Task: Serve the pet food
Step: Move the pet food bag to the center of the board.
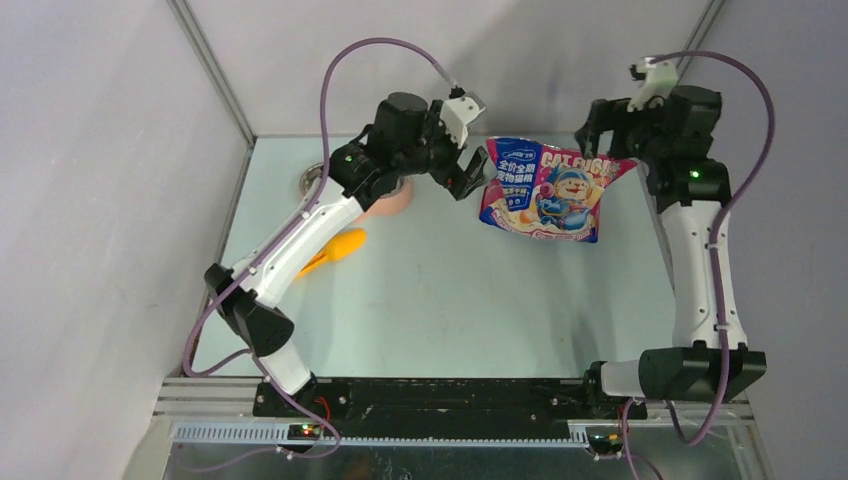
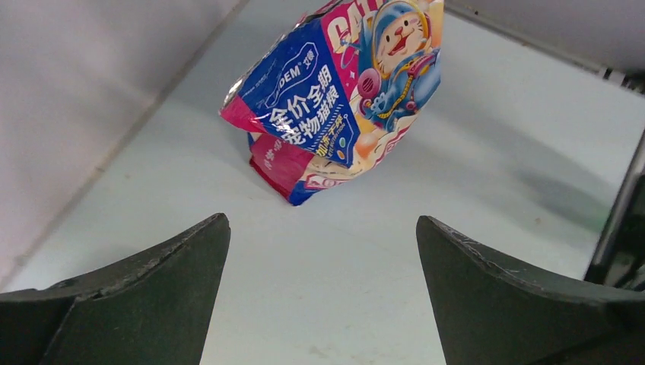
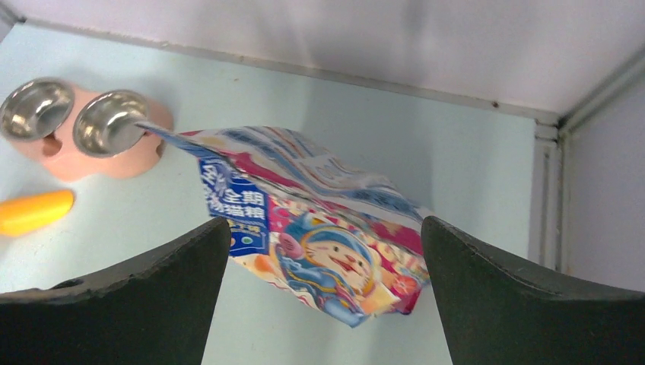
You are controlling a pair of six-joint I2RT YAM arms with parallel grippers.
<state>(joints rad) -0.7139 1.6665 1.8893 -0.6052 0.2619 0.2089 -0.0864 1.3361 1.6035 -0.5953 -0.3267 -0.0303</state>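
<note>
The pet food bag (image 1: 545, 192), glossy blue, pink and red with a cartoon cat, stands crumpled at the back of the table; the kibble itself is hidden inside. My left gripper (image 1: 472, 178) hangs open just left of the bag. In the left wrist view the bag (image 2: 342, 91) sits ahead of the left gripper (image 2: 319, 220), with bare table between the fingers. My right gripper (image 1: 605, 135) is open above the bag's right top corner. In the right wrist view the bag (image 3: 319, 220) shows beyond the right gripper (image 3: 325, 220), untouched.
A pink feeder (image 3: 114, 163) with two steel bowls (image 3: 110, 122) stands at the back left, mostly hidden under my left arm in the top view (image 1: 385, 205). An orange scoop (image 1: 340, 247) lies in front of it. Walls close the table's back and sides.
</note>
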